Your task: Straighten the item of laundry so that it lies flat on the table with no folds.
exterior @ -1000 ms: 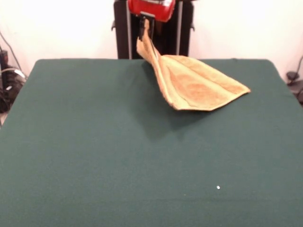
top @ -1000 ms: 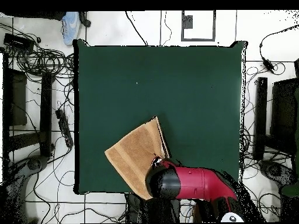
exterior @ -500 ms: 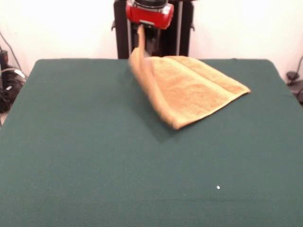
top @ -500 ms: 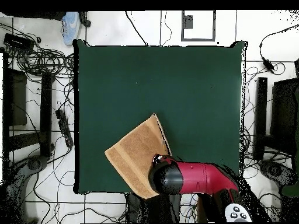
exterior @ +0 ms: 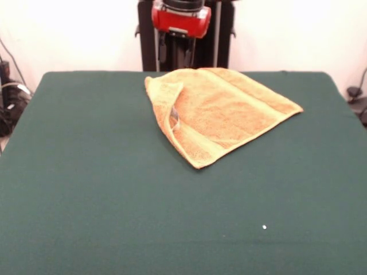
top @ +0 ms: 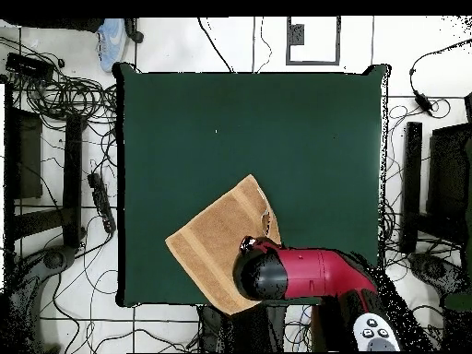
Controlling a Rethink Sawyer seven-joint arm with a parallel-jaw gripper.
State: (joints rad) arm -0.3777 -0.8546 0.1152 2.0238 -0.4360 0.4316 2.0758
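The towel (exterior: 221, 112) has dropped out of my grip and now lies on the table (exterior: 114, 195), near the far edge in the front view. One towel, one corner flap folded over, a small white label (exterior: 174, 117) showing there, no writing I can read. My gripper (exterior: 175, 50) hangs above, holding nothing; how wide it stands I cannot tell.

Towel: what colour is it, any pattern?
Orange-yellow towel with plain woven border bands; front view shows it best.
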